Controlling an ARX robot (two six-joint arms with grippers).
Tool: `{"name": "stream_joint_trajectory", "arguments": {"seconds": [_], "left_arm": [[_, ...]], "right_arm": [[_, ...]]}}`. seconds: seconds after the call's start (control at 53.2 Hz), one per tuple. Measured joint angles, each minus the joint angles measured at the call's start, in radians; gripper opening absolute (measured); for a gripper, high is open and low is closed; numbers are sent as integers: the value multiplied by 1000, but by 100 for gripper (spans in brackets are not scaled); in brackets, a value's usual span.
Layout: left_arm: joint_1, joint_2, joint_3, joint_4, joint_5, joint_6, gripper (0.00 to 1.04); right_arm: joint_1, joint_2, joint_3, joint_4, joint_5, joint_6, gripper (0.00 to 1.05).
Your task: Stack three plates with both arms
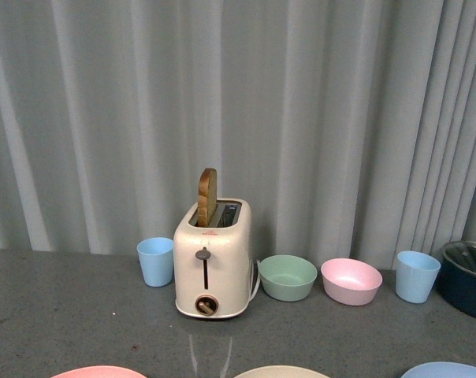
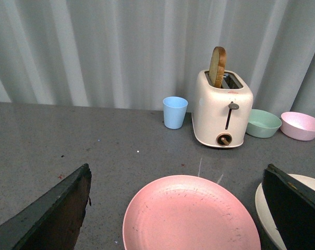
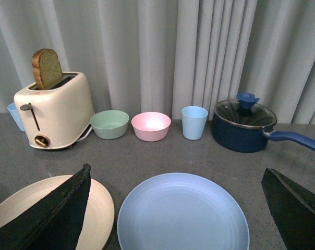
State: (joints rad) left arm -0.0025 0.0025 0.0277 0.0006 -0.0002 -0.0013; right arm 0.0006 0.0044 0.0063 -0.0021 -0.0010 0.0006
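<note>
Pink plate: the pink round matte plate (image 2: 191, 216) lies flat and face up on the grey speckled tabletop (image 2: 69, 140), leftmost of the three.
Cream plate: the cream-beige round matte plate (image 3: 101, 211) lies flat in the middle, close beside the pink one but apart from it.
Blue plate: the light blue round matte plate (image 3: 183, 213) lies flat at the right, with a strip of table between it and the cream one.
Axis: all three are round, so I read no long axis. The row itself runs left to right along the near table edge, and my front view catches only the far rims.
Stack: each plate sits on its own, none on another.
Left gripper: the left gripper (image 2: 177, 169) hangs over the pink plate, jaws spread wide, nothing held.
Right gripper: the right gripper (image 3: 176, 169) hangs over the blue plate, jaws likewise wide and empty.
Far side: a cream toaster (image 1: 213, 260) holds a slice of browned toast (image 1: 207, 197) upright. To its right I see a green bowl (image 1: 288, 277), a pink bowl (image 1: 351, 281) and a dark blue lidded pot (image 3: 244, 127).
</note>
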Motion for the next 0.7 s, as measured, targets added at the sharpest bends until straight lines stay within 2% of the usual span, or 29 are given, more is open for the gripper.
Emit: {"name": "stream_joint_trajectory", "arguments": {"seconds": [0.696], "left_arm": [[0,0,0,0,0,0,98]], "right_arm": [[0,0,0,0,0,0,97]]}}
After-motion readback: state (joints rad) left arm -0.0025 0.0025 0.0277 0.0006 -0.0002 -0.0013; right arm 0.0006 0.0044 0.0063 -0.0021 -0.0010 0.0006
